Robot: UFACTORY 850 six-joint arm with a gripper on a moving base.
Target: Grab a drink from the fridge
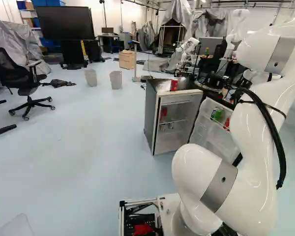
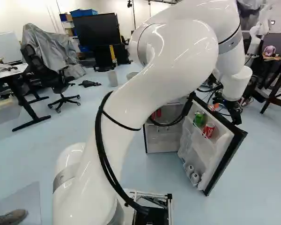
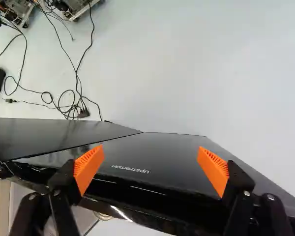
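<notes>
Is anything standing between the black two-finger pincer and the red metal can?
Yes, the open black-and-white fridge door: the pincer seems to be at its black outer side, while the can sits in its inner shelf.

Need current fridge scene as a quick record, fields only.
fridge: small, ahead of the base
door: open, shelves on its inner side
door, upper shelf: green can beside red can
door, low shelf: two pale cans
on fridge top: red can
gripper: open, at the door's black outer side
gripper contact with door: cannot tell
drink in grip: none
floor past door: loose black cables
task status: drink not yet grabbed
</notes>
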